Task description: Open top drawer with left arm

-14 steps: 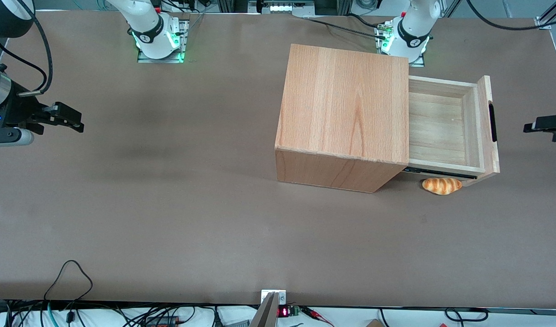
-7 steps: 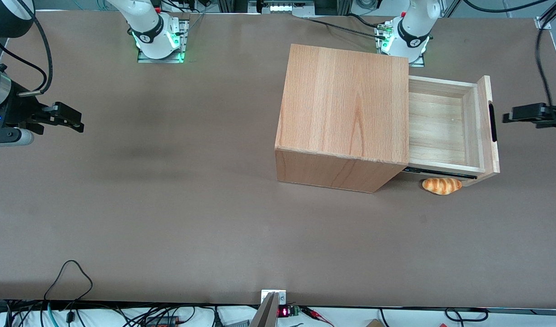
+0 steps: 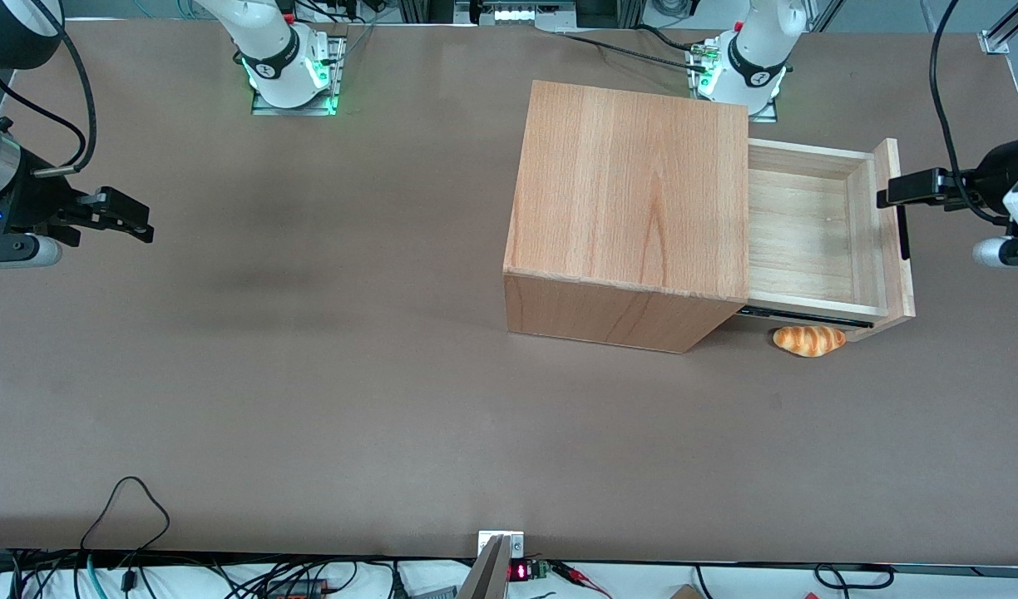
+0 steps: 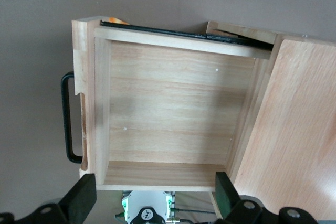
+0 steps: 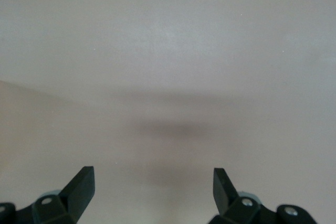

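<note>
The top drawer (image 3: 800,237) stands pulled well out of the beech cabinet (image 3: 634,191), showing its bare pale plywood bottom (image 4: 173,114). Its long black handle (image 3: 901,226) (image 4: 66,119) runs along the front panel. The left arm's gripper (image 3: 891,190) hangs above the front panel, over the end farther from the front camera. In the left wrist view the gripper (image 4: 153,202) is open, its black fingers (image 4: 81,199) wide apart with nothing between them, and it touches nothing.
A small toy bread roll (image 3: 808,339) lies on the brown table (image 3: 351,374) beside the drawer's nearer side, under its slide rail. The working arm's base (image 3: 746,71) stands close by the cabinet's corner farther from the camera.
The left gripper has come in from the table's end toward the drawer, from beside the handle to above the front panel. The drawer and the roll have not moved.
</note>
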